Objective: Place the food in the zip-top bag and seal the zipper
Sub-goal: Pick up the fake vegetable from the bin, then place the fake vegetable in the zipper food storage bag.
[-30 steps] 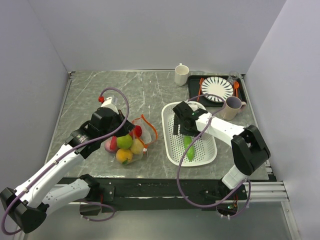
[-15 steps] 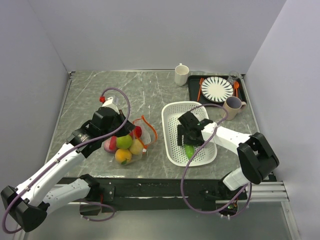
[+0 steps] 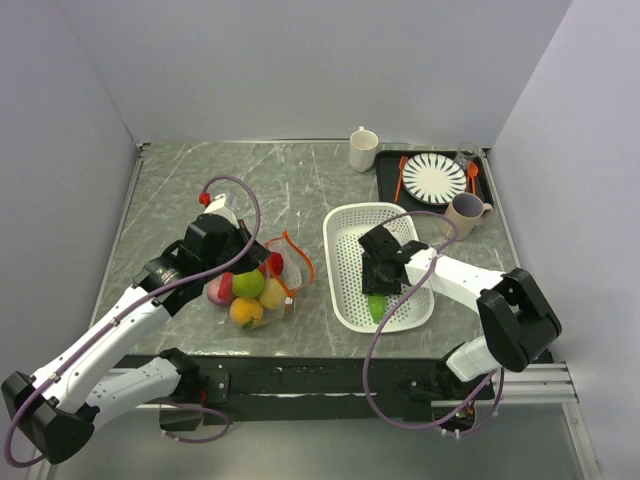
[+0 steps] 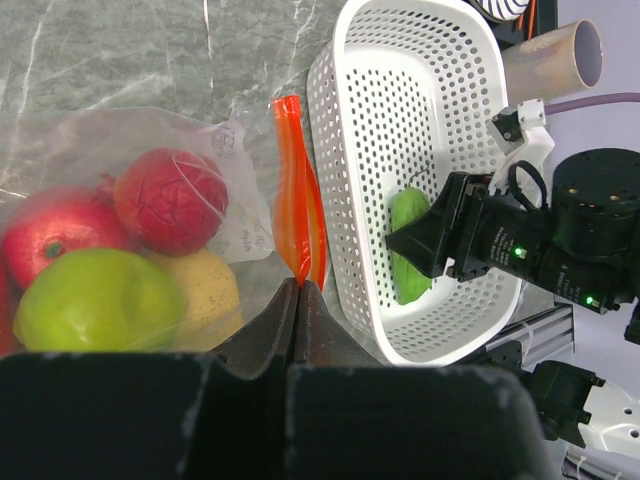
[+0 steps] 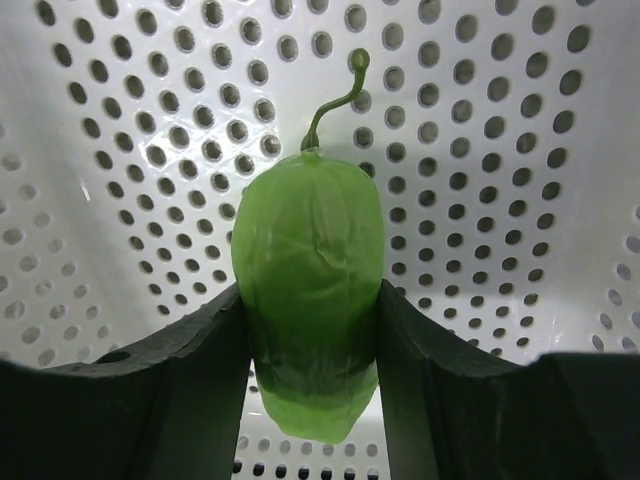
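The clear zip-top bag (image 3: 262,290) lies left of centre, holding food: red, green, yellow and orange fruits. My left gripper (image 4: 300,285) is shut on the near end of the orange-red zipper (image 4: 297,190), which runs along the bag's right edge (image 3: 303,258). A green pepper (image 5: 308,230) lies in the white perforated basket (image 3: 345,225). My right gripper (image 5: 310,300) reaches down into the basket, its dark fingers (image 5: 215,350) pressed against both sides of the pepper, which still rests on the basket floor.
A white mug (image 3: 363,149) stands at the back. A black tray (image 3: 388,165) with a striped plate (image 3: 434,178) and orange cutlery sits at the back right, and a pinkish mug (image 3: 465,215) stands beside the basket. Grey walls border the table.
My right gripper has moved toward the basket's near end and drawn its jaws in from wide open onto the pepper. The left arm and the bag have not moved.
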Robot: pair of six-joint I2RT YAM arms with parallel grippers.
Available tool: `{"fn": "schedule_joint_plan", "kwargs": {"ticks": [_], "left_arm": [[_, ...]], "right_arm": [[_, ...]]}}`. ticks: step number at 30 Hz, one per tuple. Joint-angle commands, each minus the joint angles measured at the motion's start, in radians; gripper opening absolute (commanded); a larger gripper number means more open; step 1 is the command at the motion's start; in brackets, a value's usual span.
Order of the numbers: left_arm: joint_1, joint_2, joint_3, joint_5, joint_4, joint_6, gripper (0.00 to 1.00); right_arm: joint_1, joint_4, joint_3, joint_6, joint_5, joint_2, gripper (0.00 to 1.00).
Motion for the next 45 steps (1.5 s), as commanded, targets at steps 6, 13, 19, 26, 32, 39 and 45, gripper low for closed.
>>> {"fn": "schedule_joint_plan", "kwargs": {"ticks": [6, 13, 19, 26, 32, 39, 45], "left_arm": [[-0.001, -0.018, 0.010, 0.008, 0.031, 0.005, 0.01], [-0.003, -0.018, 0.006, 0.019, 0.040, 0.004, 0.01], [-0.001, -0.010, 0.004, 0.049, 0.050, 0.005, 0.01], [-0.001, -0.022, 0.006, 0.046, 0.039, 0.009, 0.01], [-0.003, -0.018, 0.021, 0.031, 0.025, 0.010, 0.01], [-0.001, -0.030, 0.017, 0.009, 0.028, -0.001, 0.01], [-0.001, -0.029, 0.024, 0.000, 0.030, -0.008, 0.01]], "right_arm": [[-0.001, 0.101, 0.084, 0.025, -0.179, -0.199, 0.20], [0.028, 0.302, 0.079, 0.117, -0.340, -0.282, 0.19], [0.091, 0.419, 0.105, 0.167, -0.313, -0.240, 0.18], [0.151, 0.505, 0.206, 0.193, -0.268, -0.105, 0.18], [0.215, 0.522, 0.269, 0.187, -0.256, -0.003, 0.18], [0.284, 0.531, 0.243, 0.157, -0.239, 0.024, 0.16], [0.324, 0.502, 0.253, 0.128, -0.250, 0.055, 0.14]]}}
